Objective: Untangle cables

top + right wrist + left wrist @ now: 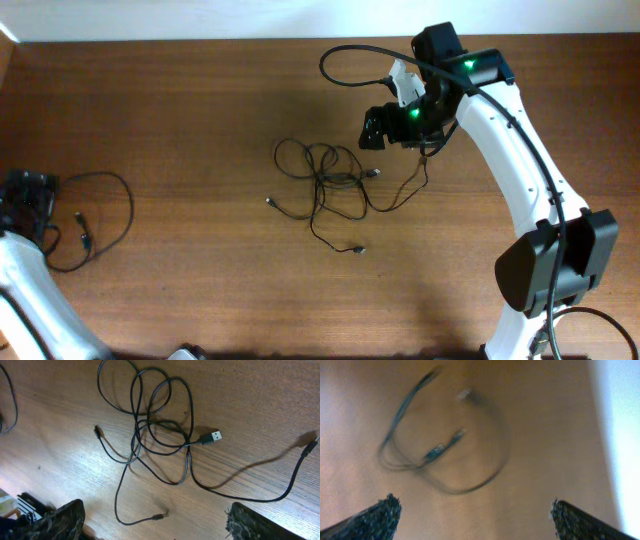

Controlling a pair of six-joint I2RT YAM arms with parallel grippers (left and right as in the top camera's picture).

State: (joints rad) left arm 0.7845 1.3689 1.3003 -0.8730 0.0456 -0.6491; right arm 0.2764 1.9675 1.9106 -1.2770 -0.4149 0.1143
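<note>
A tangle of thin black cables [325, 180] lies in loops at the table's middle, with small plugs sticking out. It fills the right wrist view [160, 430], where a USB plug [212, 437] shows. A separate black cable [100, 215] lies in a loose loop at the far left, blurred in the left wrist view [445, 450]. My right gripper [375, 128] hovers just right of the tangle, fingers wide apart [155, 520], empty. My left gripper [28, 200] is at the left edge beside the separate cable, fingers apart [472, 517], empty.
The wooden table [200, 100] has a pale wall along its far edge. A thick black arm cable [345, 60] loops above the right arm. One thin cable end [415, 185] trails under the right gripper.
</note>
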